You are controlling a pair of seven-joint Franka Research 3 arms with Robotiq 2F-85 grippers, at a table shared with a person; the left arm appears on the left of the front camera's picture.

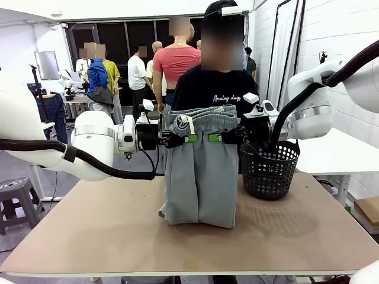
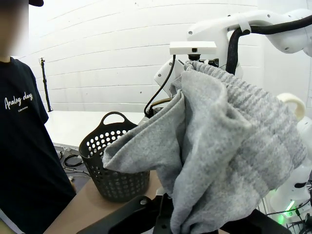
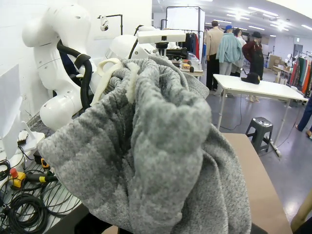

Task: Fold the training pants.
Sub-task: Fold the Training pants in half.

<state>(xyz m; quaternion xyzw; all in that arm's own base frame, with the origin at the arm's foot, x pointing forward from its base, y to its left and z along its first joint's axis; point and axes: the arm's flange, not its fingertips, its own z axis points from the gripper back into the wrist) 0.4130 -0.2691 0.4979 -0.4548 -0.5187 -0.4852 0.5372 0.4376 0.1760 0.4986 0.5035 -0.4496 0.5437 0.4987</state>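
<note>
above the table [image 1: 89,236], training pants [image 1: 201,177] hang pinched by left claw [image 1: 188,138] and right claw [image 1: 212,138], basket [image 2: 114,165] beside

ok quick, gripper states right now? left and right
Left gripper: closed on the training pants, at the waistband.
Right gripper: closed on the training pants too, same waistband, holding them up over the table.

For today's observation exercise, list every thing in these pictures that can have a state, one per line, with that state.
Training pants: held up by the waistband, hanging, bottom edge reaching the table.
Left end effector: shut on the waistband.
Right end effector: shut on the waistband.
Black mesh basket: upright on the table; contents can't be made out.
Table: bears the basket and the pants' bottom edge.
</note>
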